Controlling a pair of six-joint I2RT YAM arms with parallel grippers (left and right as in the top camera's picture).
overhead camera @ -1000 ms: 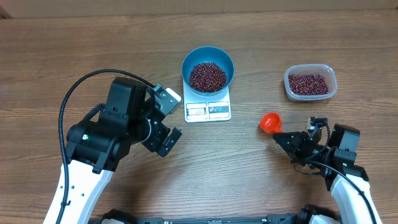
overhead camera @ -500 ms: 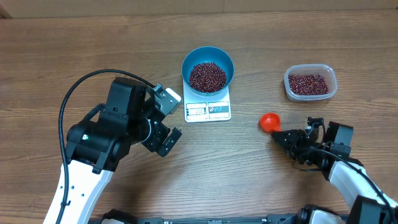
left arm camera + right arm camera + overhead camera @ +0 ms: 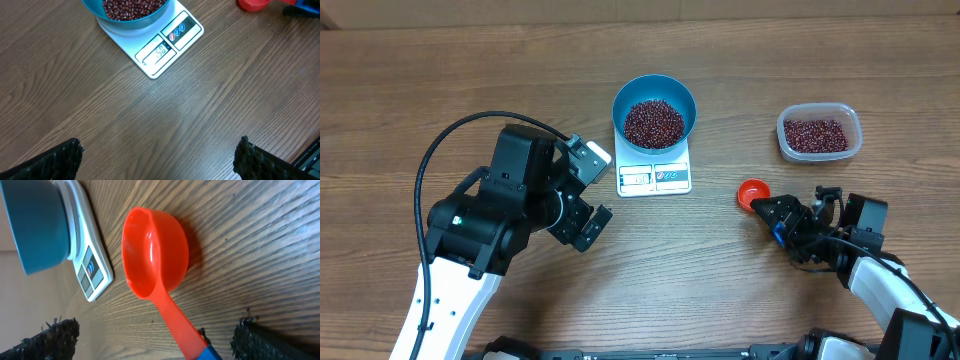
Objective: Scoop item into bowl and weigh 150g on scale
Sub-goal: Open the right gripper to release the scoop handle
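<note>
- Right gripper (image 3: 777,222): jaws going from pinch on scoop handle to full spread within the last second.
- Scoop (image 3: 155,255): now lying released on table, cup empty. Handle running back between spread jaws, cup just ahead of fingertips.
- Left gripper (image 3: 160,165): remaining spread, holding nothing.
- Bowl (image 3: 687,100): sitting on scale (image 3: 655,178), ahead and left of right gripper. Beans (image 3: 654,122) heaped inside.
- Judgement: release is signalling scooping done. Display appearing near target, digits not fully legible.

Bright, even light throughout, soft short shadows, and all three views reasonably sharp.
</note>
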